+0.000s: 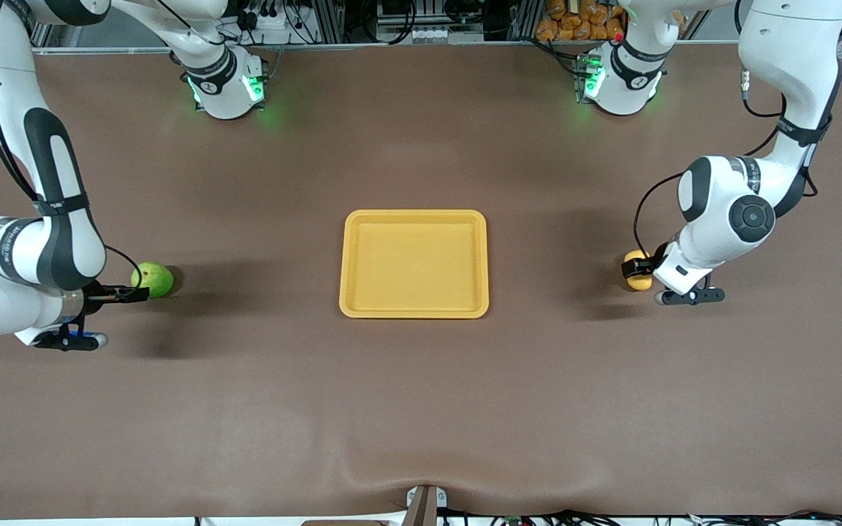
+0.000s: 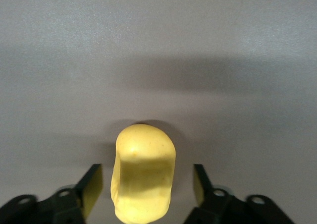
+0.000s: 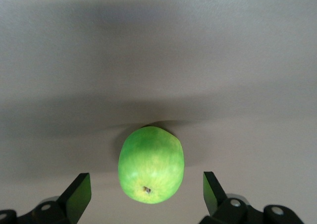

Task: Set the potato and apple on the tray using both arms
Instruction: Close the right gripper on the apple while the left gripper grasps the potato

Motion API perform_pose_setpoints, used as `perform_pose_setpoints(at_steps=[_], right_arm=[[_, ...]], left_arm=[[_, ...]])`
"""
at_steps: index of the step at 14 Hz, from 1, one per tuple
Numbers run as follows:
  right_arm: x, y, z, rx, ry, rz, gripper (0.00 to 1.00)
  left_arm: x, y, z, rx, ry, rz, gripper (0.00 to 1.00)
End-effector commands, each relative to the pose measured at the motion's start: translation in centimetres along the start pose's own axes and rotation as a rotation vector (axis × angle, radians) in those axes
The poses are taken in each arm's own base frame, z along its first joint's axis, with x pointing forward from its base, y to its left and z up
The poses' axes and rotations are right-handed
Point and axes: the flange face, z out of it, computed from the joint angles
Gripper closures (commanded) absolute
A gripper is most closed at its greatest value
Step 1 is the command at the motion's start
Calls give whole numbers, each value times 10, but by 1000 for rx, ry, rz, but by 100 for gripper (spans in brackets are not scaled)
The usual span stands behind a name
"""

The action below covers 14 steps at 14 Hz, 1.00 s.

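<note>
The green apple (image 1: 153, 278) lies on the brown table toward the right arm's end. My right gripper (image 1: 136, 285) is still above it, open, with the apple (image 3: 151, 170) not yet between its fingers (image 3: 79, 194). The yellow potato (image 1: 637, 269) lies toward the left arm's end. My left gripper (image 1: 641, 272) is low at it, open, fingers (image 2: 92, 185) on either side of the potato (image 2: 143, 179) without touching. The yellow-orange tray (image 1: 414, 216) lies empty at the table's middle.
The arms' green-lit bases (image 1: 227, 88) (image 1: 615, 80) stand along the table's edge farthest from the front camera. A pile of orange items (image 1: 578, 20) sits off the table past that edge. A small bracket (image 1: 425, 504) is at the nearest edge.
</note>
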Motion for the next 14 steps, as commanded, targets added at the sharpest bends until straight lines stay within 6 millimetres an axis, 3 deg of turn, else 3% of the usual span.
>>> perform_pose_setpoints(at_steps=[1, 5, 9, 14], right_arm=[[-8, 3, 13, -7, -7, -11, 0], [-10, 7, 30, -5, 4, -6, 0], [-17, 6, 51, -1, 4, -6, 0], [-19, 5, 65, 3, 12, -4, 0]], left_arm=[[0, 1, 9, -5, 13, -17, 31], [-2, 1, 21, -6, 2, -22, 51], [-3, 10, 20, -5, 3, -44, 83], [-1, 36, -2, -13, 37, -6, 87]])
